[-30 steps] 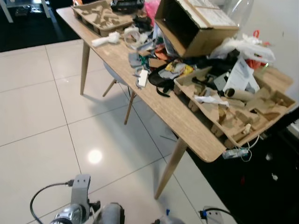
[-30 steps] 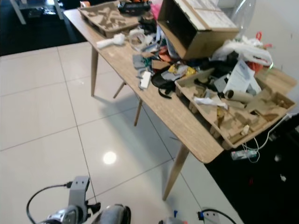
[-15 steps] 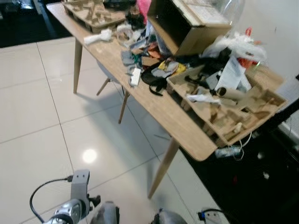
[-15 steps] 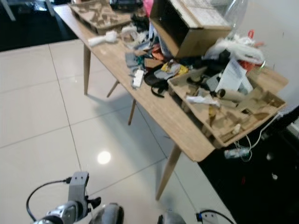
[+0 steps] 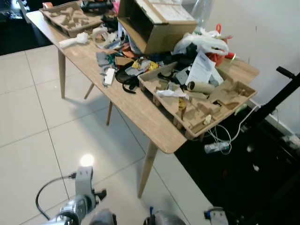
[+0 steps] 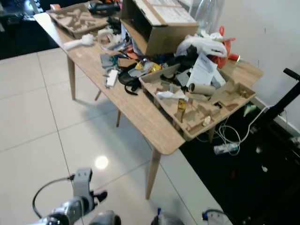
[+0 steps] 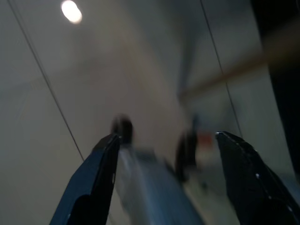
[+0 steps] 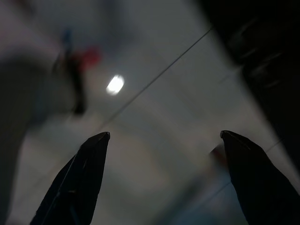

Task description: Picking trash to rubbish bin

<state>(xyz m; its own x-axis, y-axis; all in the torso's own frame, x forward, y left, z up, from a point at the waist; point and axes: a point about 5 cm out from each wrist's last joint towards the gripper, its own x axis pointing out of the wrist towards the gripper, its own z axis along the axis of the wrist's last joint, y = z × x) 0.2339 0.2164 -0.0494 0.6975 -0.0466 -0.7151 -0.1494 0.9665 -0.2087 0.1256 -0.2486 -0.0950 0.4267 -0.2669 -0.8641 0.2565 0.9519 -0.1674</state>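
Left eye view: a long wooden table [image 5: 154, 124] is seen running from the far left toward the near right over a white tiled floor [image 5: 33, 140]. Its top is crowded with trash. A moulded cardboard tray [image 5: 199, 101] is set at the near end, partly over the edge, with a cardboard tube [image 5: 200, 87] and a crumpled paper scrap [image 5: 171, 93] lying in it. An open cardboard box [image 5: 152, 23] is tipped on its side in the middle, beside a white plastic bag [image 5: 201, 42]. A second cardboard tray [image 5: 70, 16] is placed at the far end. A white cable [image 5: 225, 136] is lying on the floor beyond the near end.

Right eye view: the same table is shown, with a small white object [image 6: 111, 78] lying near the long left edge.

Left wrist view: the left gripper [image 7: 166, 140] is seen spread wide over blurred floor, holding nothing.

Right wrist view: the right gripper [image 8: 164, 138] is likewise seen spread wide and unladen above the tiles.
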